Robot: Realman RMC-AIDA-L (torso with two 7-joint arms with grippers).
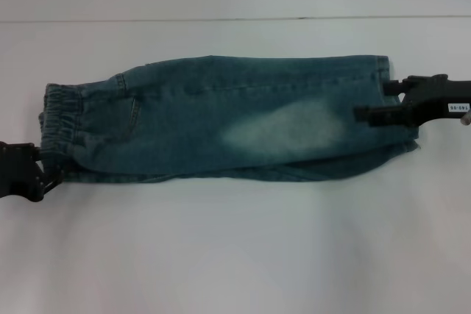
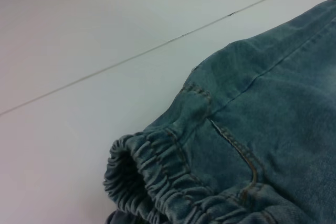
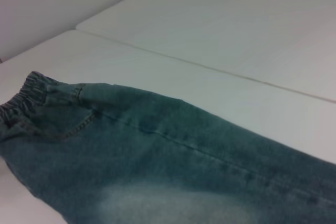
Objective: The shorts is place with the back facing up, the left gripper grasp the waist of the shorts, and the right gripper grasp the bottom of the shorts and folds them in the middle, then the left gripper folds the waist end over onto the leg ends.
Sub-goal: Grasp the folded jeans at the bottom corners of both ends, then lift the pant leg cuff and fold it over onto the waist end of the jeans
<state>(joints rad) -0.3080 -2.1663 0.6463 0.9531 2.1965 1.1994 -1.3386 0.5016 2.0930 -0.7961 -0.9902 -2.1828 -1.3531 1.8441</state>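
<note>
1. Folded lengthwise already: shorts (image 1: pixel 221 115) stretched flat on the white surface (image 1: pixel 235 255) between both claws.
2. Left claw (image 1: pixel 45 174) at the elastic waist's near corner; right claw (image 1: pixel 379 104) above the leg hems. Grip state: left, cannot tell; right, open.
3. Next, judged: pinch both waist layers together, lift low, carry across toward the right claw's end, keeping edges aligned.
4. Count: one pair of shorts, two claws.
</note>
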